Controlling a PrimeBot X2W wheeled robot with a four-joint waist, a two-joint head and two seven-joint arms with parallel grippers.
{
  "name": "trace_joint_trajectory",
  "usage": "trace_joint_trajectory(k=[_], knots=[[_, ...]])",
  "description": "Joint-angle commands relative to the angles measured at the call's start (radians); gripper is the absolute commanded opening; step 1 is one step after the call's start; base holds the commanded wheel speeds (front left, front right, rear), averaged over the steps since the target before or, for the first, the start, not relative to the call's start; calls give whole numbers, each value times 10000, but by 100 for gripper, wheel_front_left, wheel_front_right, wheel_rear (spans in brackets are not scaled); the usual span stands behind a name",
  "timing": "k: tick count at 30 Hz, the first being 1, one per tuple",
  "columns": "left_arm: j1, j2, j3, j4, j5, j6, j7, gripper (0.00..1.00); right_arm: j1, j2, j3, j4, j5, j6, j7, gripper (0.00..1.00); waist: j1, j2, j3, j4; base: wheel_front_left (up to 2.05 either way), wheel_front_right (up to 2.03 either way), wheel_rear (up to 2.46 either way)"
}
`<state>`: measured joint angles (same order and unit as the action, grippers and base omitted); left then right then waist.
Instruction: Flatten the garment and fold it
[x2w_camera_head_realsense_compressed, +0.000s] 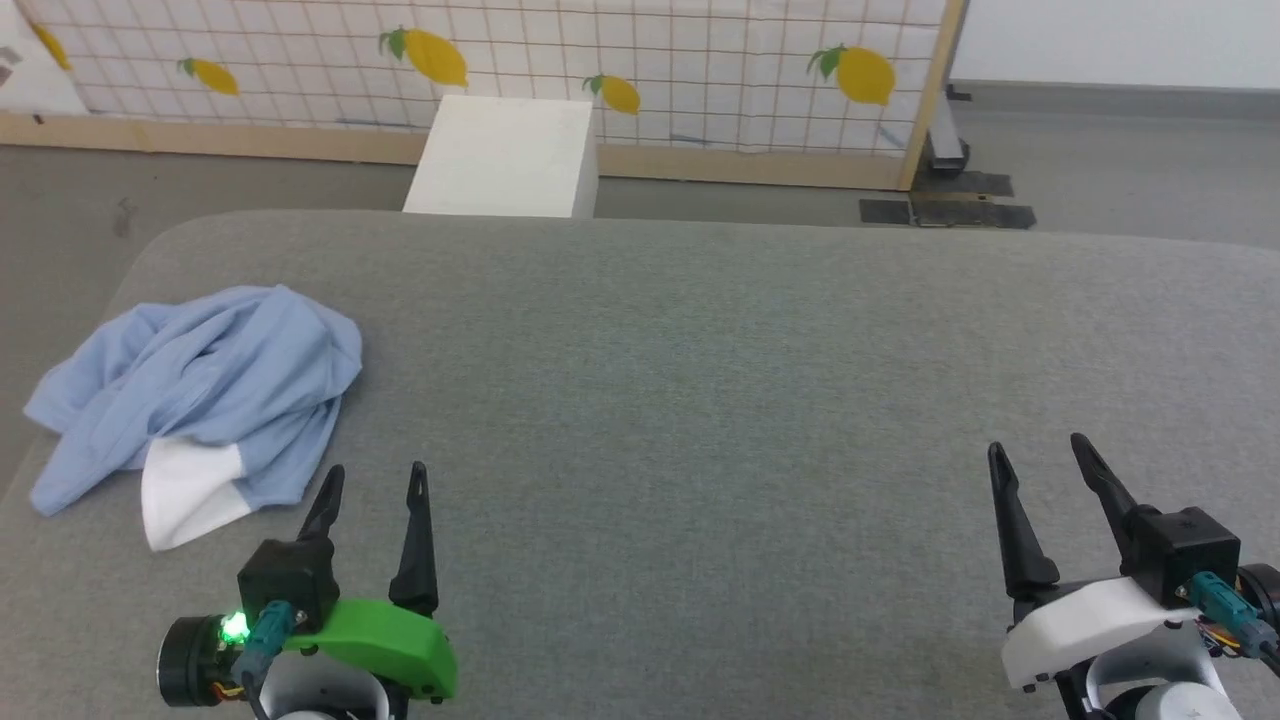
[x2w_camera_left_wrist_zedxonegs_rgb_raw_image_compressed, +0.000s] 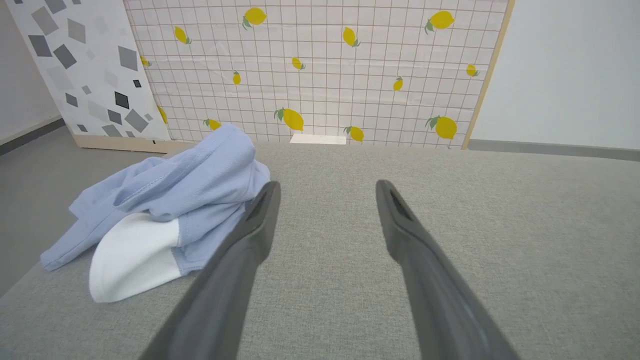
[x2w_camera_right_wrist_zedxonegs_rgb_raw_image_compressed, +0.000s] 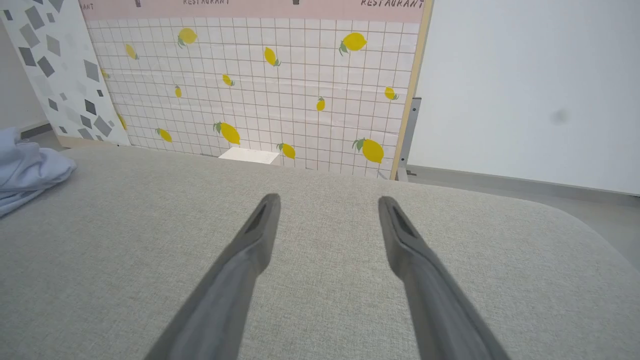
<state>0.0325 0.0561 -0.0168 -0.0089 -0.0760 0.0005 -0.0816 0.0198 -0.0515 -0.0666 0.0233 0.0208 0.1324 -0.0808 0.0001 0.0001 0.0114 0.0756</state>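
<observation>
Only one crumpled garment (x2w_camera_head_realsense_compressed: 230, 370) lies beside the left gripper (x2w_camera_head_realsense_compressed: 378, 467); it and the right gripper (x2w_camera_head_realsense_compressed: 1037, 442) gape empty.

Left gripper (x2w_camera_head_realsense_compressed: 378, 468) seen at 7 o'clock in head view, 2 fingers spread, pointed toward 12. Right gripper (x2w_camera_head_realsense_compressed: 1036, 443) at 5 o'clock, likewise spread.

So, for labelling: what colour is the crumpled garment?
The garment is light blue with a white panel, clearest in the left wrist view.
</observation>
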Motion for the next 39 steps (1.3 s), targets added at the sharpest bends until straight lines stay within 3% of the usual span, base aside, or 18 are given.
trace_joint_trajectory(k=[1, 39], knots=[[142, -20, -23, -48, -67, -39, -103, 100, 57, 4, -29, 46, 81, -6, -119, 100, -1, -1, 18, 157, 0, 0, 0], [705, -39, 49, -44, -621, -178, -904, 100, 260, 8, 68, 330, 152, -11, -916, 100, -1, -1, -111, 3287, 0, 0, 0]])
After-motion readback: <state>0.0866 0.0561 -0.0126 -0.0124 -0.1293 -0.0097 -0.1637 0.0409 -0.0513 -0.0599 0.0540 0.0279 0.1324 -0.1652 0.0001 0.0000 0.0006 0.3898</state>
